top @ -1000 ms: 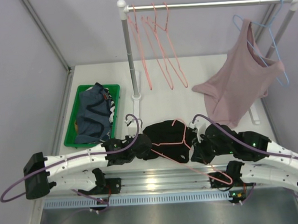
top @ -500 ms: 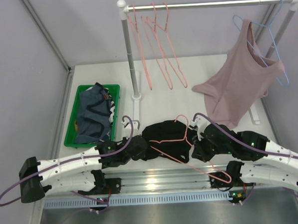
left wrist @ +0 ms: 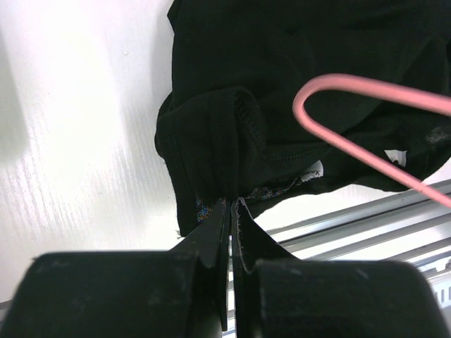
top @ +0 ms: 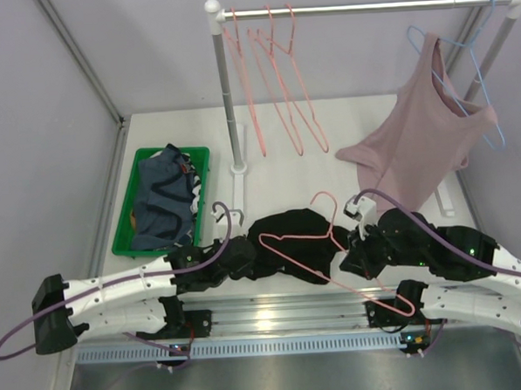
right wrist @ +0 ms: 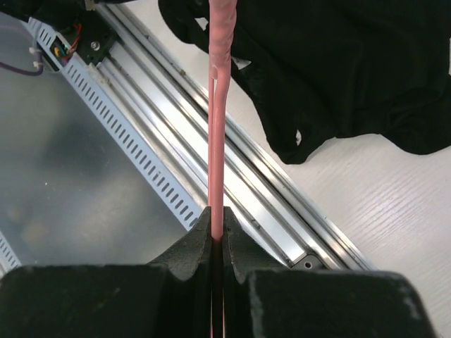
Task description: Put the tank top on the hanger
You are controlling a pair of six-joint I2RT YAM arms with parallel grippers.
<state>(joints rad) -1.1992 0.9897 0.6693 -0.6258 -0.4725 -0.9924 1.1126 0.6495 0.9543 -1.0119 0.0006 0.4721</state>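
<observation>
Near the front edge of the white counter (top: 286,180), the black tank top (top: 290,250) lies bunched in a heap between the two arms. The left gripper (left wrist: 230,211) has its jaws closed, pinching a folded hem of the tank top at the heap's left end; the wrist view shows fabric caught right at the tips.

The right gripper (right wrist: 218,218) has its jaws clamped on the wire of the salmon-pink hanger (right wrist: 218,105). From above, the hanger stretches diagonally. One rounded corner sits out over the aluminium rails (top: 275,312) by the right arm's base, and the other corner sits over the left part of the tank top. The hook points toward the far side. In the left wrist view, the bent pink corner shows in front of the black fabric. Whether it is touching the cloth or has passed inside an opening cannot be told.

Farther back, a metal clothes rail (top: 364,8) carries a dusty-pink top (top: 415,143) at the right. A green bin (top: 126,206) at the left holds a dark blue-grey garment (top: 160,205).
</observation>
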